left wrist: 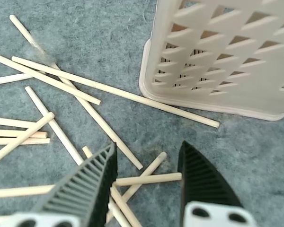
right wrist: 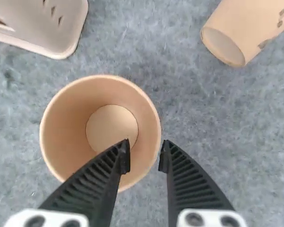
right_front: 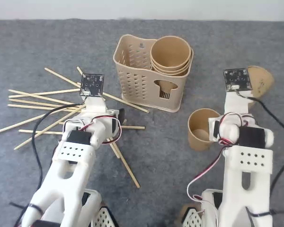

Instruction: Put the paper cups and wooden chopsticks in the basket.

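Our left gripper (left wrist: 148, 146) hangs with its jaws about half open over the chopsticks (left wrist: 113, 92). These lie scattered on the grey mat (right_front: 28, 42) just beside the basket (left wrist: 217, 56), and two crossed sticks sit between the gripper's tips. Our right gripper (right wrist: 144, 144) is only narrowly parted and straddles the rim of an upright cup (right wrist: 66, 137), one finger inside, one outside. A tipped cup (right wrist: 246, 28) lies on its side near it. Stacked cups (right_front: 170, 52) stand in the basket.
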